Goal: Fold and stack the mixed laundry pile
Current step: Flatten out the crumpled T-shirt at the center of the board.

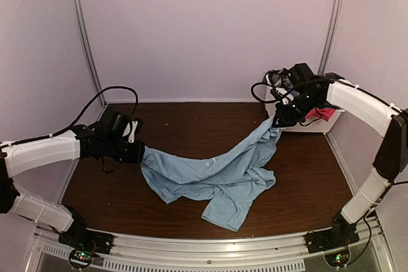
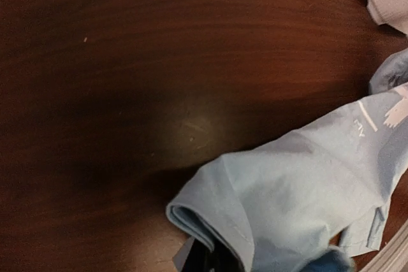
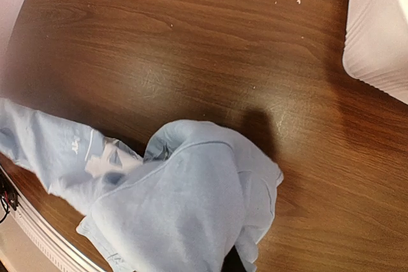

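A light blue T-shirt (image 1: 217, 179) lies stretched and crumpled across the brown table, from the left side up to the back right. My left gripper (image 1: 141, 152) is shut on its left edge, low over the table. In the left wrist view a folded hem of the T-shirt (image 2: 299, 189) wraps over the dark fingers (image 2: 213, 260). My right gripper (image 1: 278, 121) is shut on the far end and holds it lifted beside the basket. In the right wrist view the T-shirt (image 3: 185, 208) drapes over the jaws and hides them. A hot pink piece (image 1: 323, 114) and a dark patterned piece (image 1: 278, 79) lie in the basket.
The white plastic basket (image 1: 315, 125) stands at the back right, partly behind my right arm; its ribbed wall (image 3: 376, 36) shows in the right wrist view. A black cable (image 1: 108, 93) loops at the back left. A metal rail (image 1: 210, 246) runs along the near edge.
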